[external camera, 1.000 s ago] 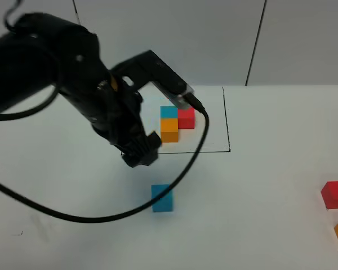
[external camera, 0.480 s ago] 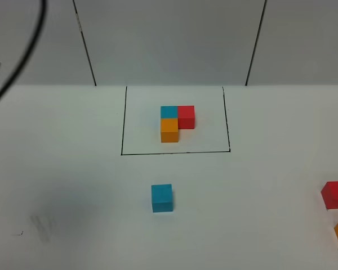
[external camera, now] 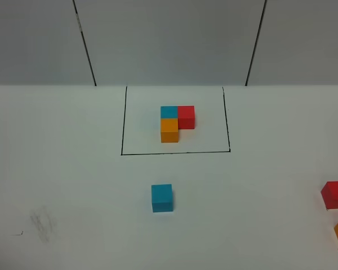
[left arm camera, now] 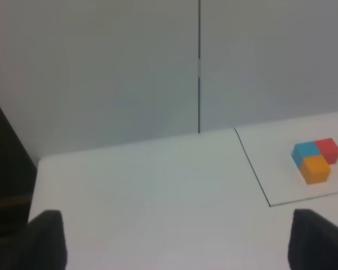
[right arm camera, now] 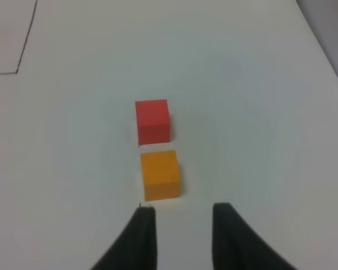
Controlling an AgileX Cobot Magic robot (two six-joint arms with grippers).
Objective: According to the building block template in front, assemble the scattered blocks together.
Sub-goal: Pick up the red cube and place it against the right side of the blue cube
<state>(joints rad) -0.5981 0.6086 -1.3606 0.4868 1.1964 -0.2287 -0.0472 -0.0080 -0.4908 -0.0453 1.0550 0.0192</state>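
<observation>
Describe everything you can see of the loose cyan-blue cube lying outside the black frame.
The loose cyan-blue cube is small, plain and matte, with crisp edges. Its top face looks lighter than its front face. It sits flat and upright on the white table, roughly square to the high view. It stands alone, outside the drawn black frame, on the near side of the template. Only the table touches it. Neither wrist view shows it.

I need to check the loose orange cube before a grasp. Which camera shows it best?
The right wrist view: the loose orange cube lies whole and close, just ahead of the open right pincer. The exterior high view catches it only at the picture's right edge, partly cut off. The left wrist view does not show it.
</observation>
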